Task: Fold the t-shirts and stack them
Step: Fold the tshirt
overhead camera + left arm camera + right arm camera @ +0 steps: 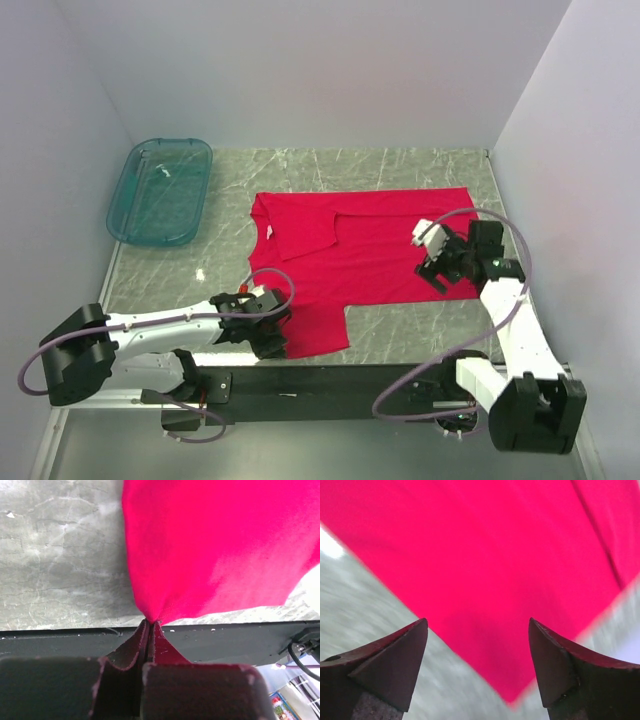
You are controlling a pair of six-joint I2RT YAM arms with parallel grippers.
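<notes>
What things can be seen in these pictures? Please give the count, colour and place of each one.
t-shirt: one, crimson red, spread across the middle of the table, one flap folded over near the neck
tub: one, translucent teal, far left corner of the table
table: one, grey marbled top, between pale walls
rail: one, black, along the near edge
arms: two, white and black, left and right, based at the near edge
left fingers: closed on the t-shirt's near left edge
right fingers: open, above the t-shirt's right edge, holding nothing
</notes>
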